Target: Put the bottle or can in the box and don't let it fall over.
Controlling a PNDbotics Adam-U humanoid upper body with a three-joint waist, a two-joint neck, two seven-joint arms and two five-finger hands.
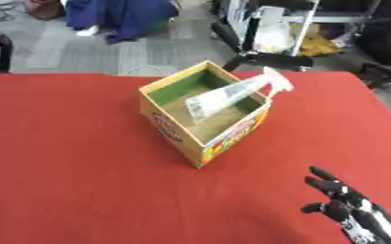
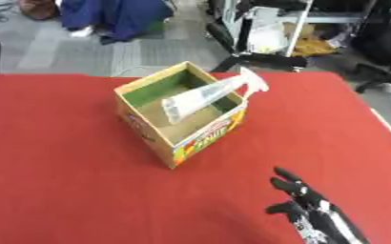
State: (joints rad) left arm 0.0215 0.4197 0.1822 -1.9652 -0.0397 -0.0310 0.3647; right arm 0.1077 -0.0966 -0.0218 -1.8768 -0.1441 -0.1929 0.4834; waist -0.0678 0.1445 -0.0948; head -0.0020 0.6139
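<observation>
A red table (image 1: 65, 167) fronts a cluttered room. One box (image 1: 205, 113) near its far edge holds one bottle (image 1: 232, 93), tilted against the rim. One right hand (image 1: 342, 200), open and empty, shows near the right corner.

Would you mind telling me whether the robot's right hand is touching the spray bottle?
Apart. The left eye view shows the right hand open near the lower right corner, with bare red table between it and the spray bottle leaning in the box.
</observation>
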